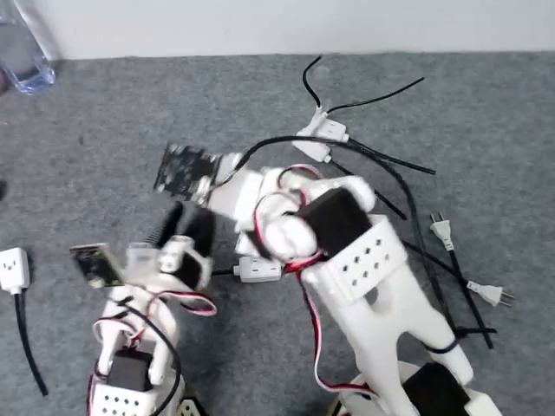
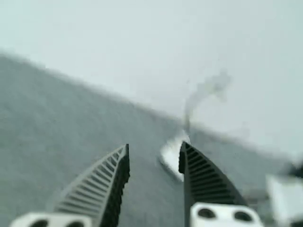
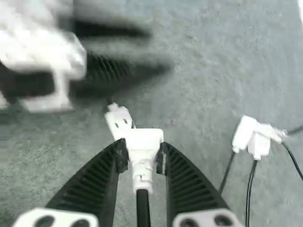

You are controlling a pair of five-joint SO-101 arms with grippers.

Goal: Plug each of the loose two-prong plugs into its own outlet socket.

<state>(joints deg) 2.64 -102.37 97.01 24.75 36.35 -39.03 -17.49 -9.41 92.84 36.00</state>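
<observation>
White plug point(image 3: 142, 158) lengthwise between jaws of right gripper point(image 3: 140, 144), face outward, cord point(image 3: 142, 208) rearward

Two loose, black-corded two-prong plugs are lying between 3 and 4 o'clock. The upper plug point(image 1: 442, 230) is pointing its prongs toward 11 o'clock, the lower plug point(image 1: 491, 295) toward 3 o'clock. A pair of white connectors point(image 1: 321, 139) point(image 3: 253, 137), touching each other, is resting at 1 o'clock. An outlet socket point(image 1: 13, 267) is sitting at the 9 o'clock edge. Near centre, a held white connector point(image 1: 258, 269) point(image 3: 142, 146) is being clamped between the right gripper point(image 3: 140, 150) fingers, with a white outlet socket lying on the table beyond its front.
</observation>
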